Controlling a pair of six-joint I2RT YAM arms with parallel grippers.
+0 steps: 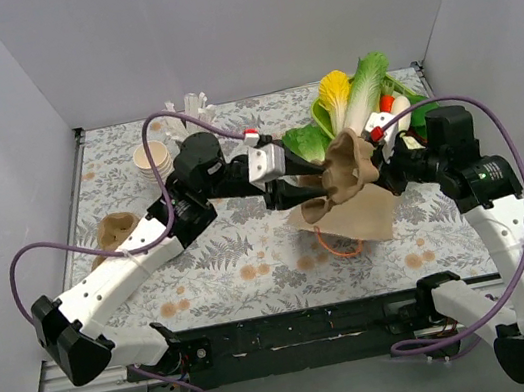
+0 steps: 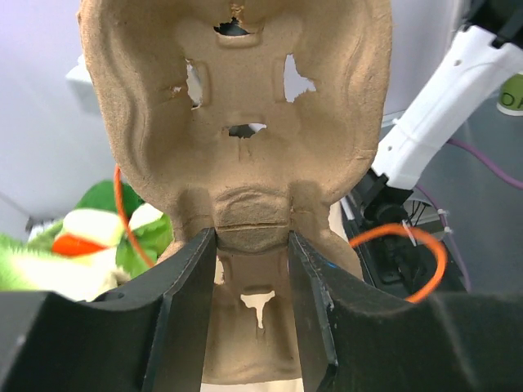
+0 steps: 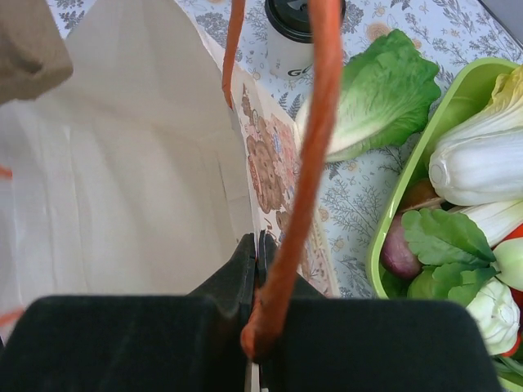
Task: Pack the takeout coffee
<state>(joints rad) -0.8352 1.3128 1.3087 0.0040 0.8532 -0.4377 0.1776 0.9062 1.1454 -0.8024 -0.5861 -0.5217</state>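
The right gripper (image 3: 257,241) pinches the rim of the open paper bag (image 3: 122,163), the left gripper (image 2: 252,238) clamps a pulp cup carrier (image 2: 237,122) at its mouth, and the takeout coffee (image 3: 298,33) stands outside on the table (image 3: 351,204), beside a lettuce leaf (image 3: 376,98)

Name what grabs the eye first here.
The moulded pulp cup carrier, clamped between the left fingers and held aloft at centre. Next, the paper bag with orange handles, its rim pinched by the right fingers; the lidded takeout coffee stands just beyond it, near a green tray of vegetables.
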